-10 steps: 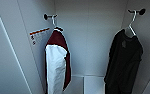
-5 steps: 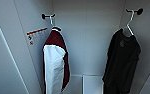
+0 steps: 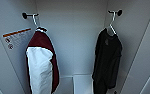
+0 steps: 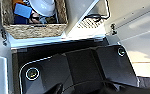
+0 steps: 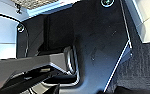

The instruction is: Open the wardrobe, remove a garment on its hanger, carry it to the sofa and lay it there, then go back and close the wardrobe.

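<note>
The wardrobe (image 3: 73,37) stands open in the head view, its white inside facing me. The garment (image 3: 107,62), a black shirt, hangs at the right on a pale hanger (image 3: 112,26) whose hook sits over a dark peg (image 3: 119,12) on the right wall. A maroon jacket with white sleeves (image 3: 42,65) hangs from a peg on the left wall. The sofa is out of view. Dark parts of my left gripper (image 4: 78,88) and right gripper (image 5: 31,80) lie low over the robot's own dark base plate.
A label with an orange stripe (image 3: 16,37) is stuck on the wardrobe's left inner wall. A white ledge (image 3: 82,83) sits at the wardrobe's bottom between the two garments. A wicker basket (image 4: 33,30) with blue and white things stands near the base. Grey carpet (image 5: 141,67) covers the floor.
The whole head picture has shifted a little to the left, so the camera has moved. Both garments still hang on their pegs.
</note>
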